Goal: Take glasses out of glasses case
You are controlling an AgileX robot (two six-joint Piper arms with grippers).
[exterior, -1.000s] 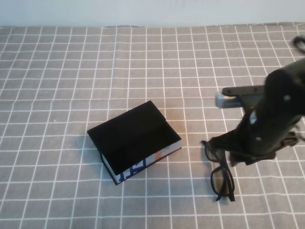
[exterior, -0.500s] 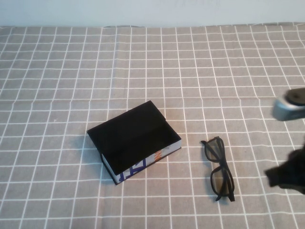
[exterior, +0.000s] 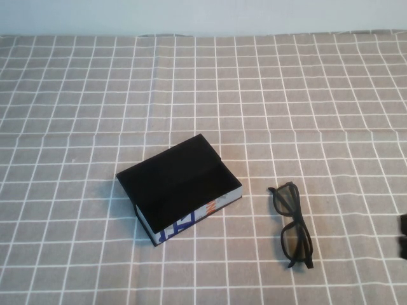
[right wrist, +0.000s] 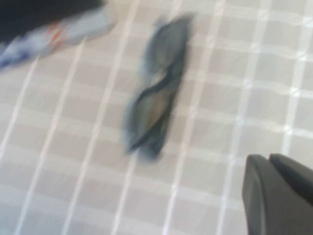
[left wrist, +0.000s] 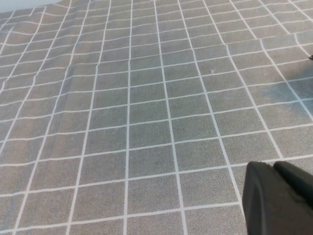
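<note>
Currently the glasses [exterior: 294, 225] lie flat on the checked tablecloth [exterior: 254, 95], out of the case [exterior: 179, 187] and near it on its right, not touching. Frame runs roughly front to back, folded, lenses dark. Case sits near the table's middle, turned at an angle, black top surface up, white side with blue and red print facing the camera; can't tell from above whether the flap is shut.

Right gripper [right wrist: 279, 196]: only a dark sliver at the right edge of the high view; its wrist camera shows the glasses [right wrist: 155, 105] and a corner of the case [right wrist: 49, 29] below it, well apart from the fingers. Holds nothing; can't tell finger spacing.

Left gripper [left wrist: 279, 198]: over bare cloth, nothing in it, finger spacing unclear.
</note>
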